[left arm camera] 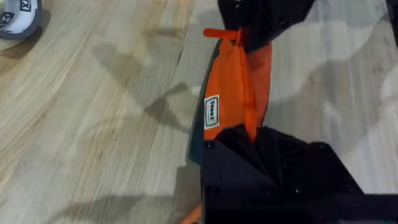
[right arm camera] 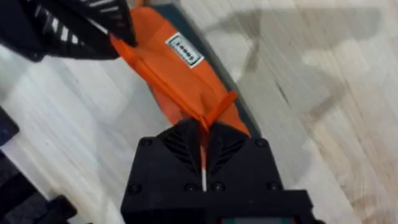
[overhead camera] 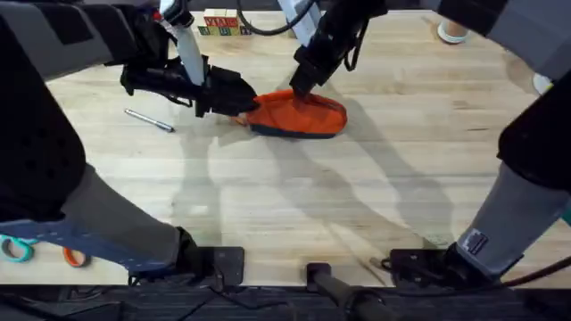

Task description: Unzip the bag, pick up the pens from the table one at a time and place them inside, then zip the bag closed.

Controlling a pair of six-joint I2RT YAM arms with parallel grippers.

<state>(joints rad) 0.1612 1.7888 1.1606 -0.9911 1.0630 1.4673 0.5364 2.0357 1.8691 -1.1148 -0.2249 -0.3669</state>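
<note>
Orange fabric bag [overhead camera: 299, 114] lies mid-counter [overhead camera: 294, 205], left fingers [overhead camera: 239, 101] clamping its left end, right fingers [right arm camera: 203, 140] pinching the zipper pull [right arm camera: 219, 107]. Unzipping stage, judged. Silver pen [overhead camera: 148, 119] waits at left, unloaded.

Arms black with grey sleeves; left claw [overhead camera: 234, 96] matte black, right claw [right arm camera: 203, 146] ribbed, screw-studded.

Orange fabric bag [overhead camera: 299, 114] with dark navy base and a small white label on its side, lying lengthwise on the light wooden table [overhead camera: 294, 205] near its far middle, pinched at its left end and at the zipper pull. Slim silver-grey pen [overhead camera: 149, 119] lying flat on the table, apart from the bag.
</note>
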